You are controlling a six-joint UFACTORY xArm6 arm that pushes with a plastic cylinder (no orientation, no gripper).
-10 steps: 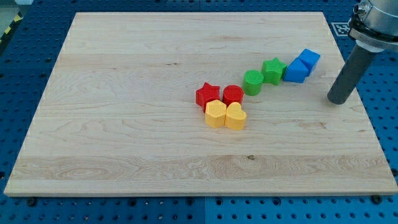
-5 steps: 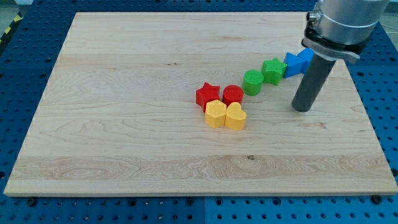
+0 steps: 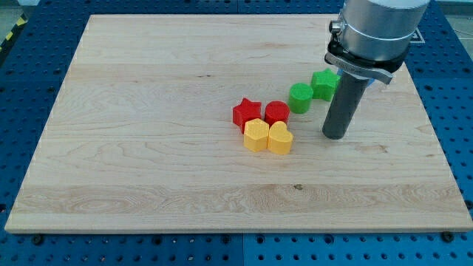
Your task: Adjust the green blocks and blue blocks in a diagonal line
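— What does the arm itself look like from where you stand?

— Its lower part is a wide cylinder of pale grey metal with a soft sheen.

— And under that?

— A black clamp ring runs round its base, with a small lug jutting out on the side towards the view's left.

— Then the rod?

— Yes, a straight, smooth, dark grey rod, round in section and matt. My tip [image 3: 334, 137] is cut flat, with no markings.
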